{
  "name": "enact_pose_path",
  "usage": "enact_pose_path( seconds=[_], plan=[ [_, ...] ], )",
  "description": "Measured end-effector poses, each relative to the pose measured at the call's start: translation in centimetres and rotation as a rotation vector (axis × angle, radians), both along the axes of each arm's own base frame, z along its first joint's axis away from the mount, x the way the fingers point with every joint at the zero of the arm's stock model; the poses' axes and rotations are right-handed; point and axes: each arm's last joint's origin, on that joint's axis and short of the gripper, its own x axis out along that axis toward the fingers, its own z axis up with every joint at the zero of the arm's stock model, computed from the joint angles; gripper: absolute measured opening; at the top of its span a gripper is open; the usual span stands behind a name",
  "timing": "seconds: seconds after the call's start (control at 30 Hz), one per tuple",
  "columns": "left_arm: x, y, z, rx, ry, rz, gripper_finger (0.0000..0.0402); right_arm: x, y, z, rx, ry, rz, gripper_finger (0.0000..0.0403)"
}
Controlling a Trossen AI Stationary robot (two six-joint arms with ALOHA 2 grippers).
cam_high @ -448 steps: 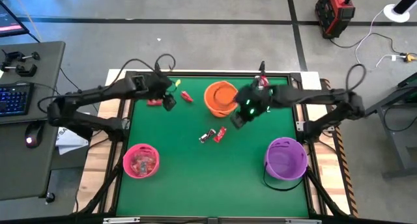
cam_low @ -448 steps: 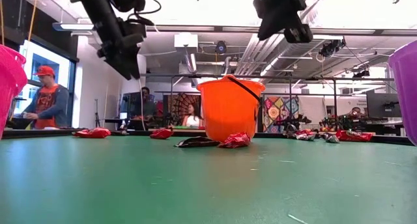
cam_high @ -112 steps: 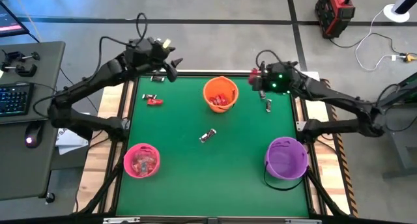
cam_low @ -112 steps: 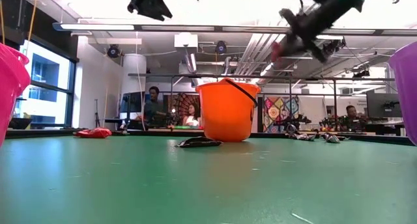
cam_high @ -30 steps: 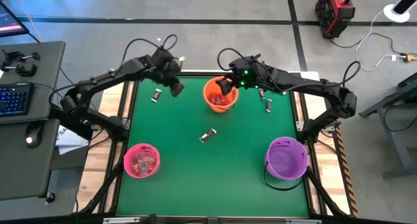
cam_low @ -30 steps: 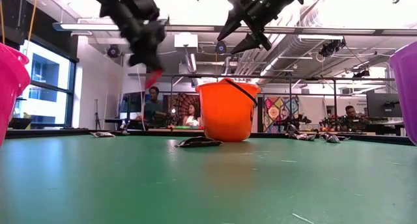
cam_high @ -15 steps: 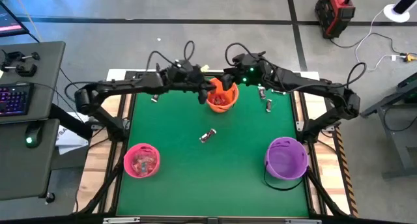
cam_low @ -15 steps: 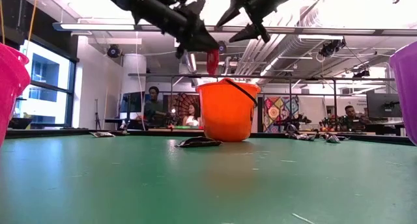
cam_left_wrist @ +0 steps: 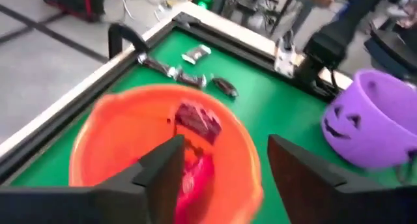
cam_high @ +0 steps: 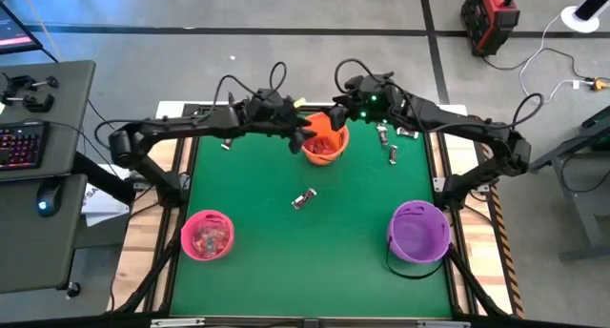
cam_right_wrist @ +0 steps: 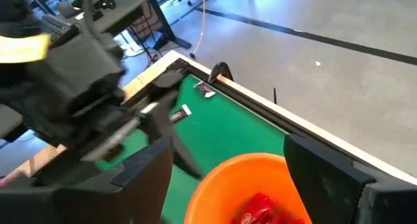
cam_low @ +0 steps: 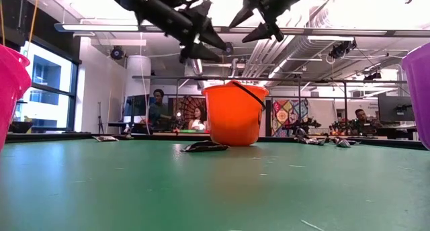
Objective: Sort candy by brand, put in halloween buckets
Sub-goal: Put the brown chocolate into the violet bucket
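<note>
Three buckets [cam_high: 324, 140], both hands [cam_high: 307, 135] [cam_high: 335, 117] open over orange one, seven loose candies [cam_high: 304, 199]

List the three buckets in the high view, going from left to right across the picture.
Pink bucket → orange bucket → purple bucket.

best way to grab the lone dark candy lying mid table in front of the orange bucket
Take the small dark-wrapped candy across its narrow width, near the middle of the wrapper, coming straight down from above. It lies flat on the green table, slightly angled, with clear space all round, so turn the claw to straddle its long axis.
</note>
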Motion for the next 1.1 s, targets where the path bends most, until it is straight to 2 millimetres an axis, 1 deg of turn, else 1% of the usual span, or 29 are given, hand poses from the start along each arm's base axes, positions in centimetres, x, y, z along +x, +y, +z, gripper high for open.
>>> enact_pose_path(
  seconds=[0.1,0.17,0.2,0.27,0.33,0.47,0.53,0.6,0.73,0.83,0.93,1.1],
  plan=[
    [-1.8,-1.0,0.8,-0.047,0.091,-0.056,0.0236,0.0,0.0,0.0,-0.007,0.003,0.002,0.0284],
    [-3.0,-2.3,0.9,-0.08,0.179,-0.086,0.0247,0.0,0.0,-0.1,-0.01,0.018,0.007,0.0284],
    [-3.6,-3.1,0.6,-0.085,0.207,-0.103,0.0249,-0.1,0.0,-0.2,-0.009,0.025,0.008,0.0284],
    [-4.6,-4.8,-0.5,-0.085,0.261,-0.14,0.0251,-0.1,0.1,-0.3,-0.007,0.039,0.01,0.0284],
    [-5.3,-6.3,-2.1,-0.063,0.261,-0.162,0.0252,-0.2,0.1,-0.4,-0.004,0.05,0.01,0.0284],
    [-5.6,-8.7,-5.9,0.02,0.252,-0.216,0.0252,-0.2,0.1,-0.4,0.015,0.047,0.001,0.0284],
    [-5.2,-9.7,-7.7,0.1,0.283,-0.277,0.0252,-0.2,0.1,-0.4,0.026,0.041,-0.006,0.0284],
    [-4.5,-10.6,-9.1,0.157,0.316,-0.348,0.0252,-0.2,0.1,-0.4,0.034,0.036,-0.016,0.0284],
    [-2.6,-12.4,-11.2,0.171,0.313,-0.425,0.0252,-0.3,0.0,-0.5,0.019,0.053,-0.066,0.0284],
    [-1.1,-13.2,-12.2,0.087,0.312,-0.395,0.0252,-0.4,-0.1,-0.5,0.014,0.055,-0.089,0.0284],
    [-0.1,-13.4,-13.5,-0.008,0.369,-0.316,0.0252,-0.4,-0.1,-0.6,0.015,0.066,-0.096,0.0284],
    [1.0,-13.3,-15.2,-0.003,0.423,-0.213,0.0252,-0.6,0.0,-0.9,0.019,0.102,-0.091,0.0284]
  ],
)
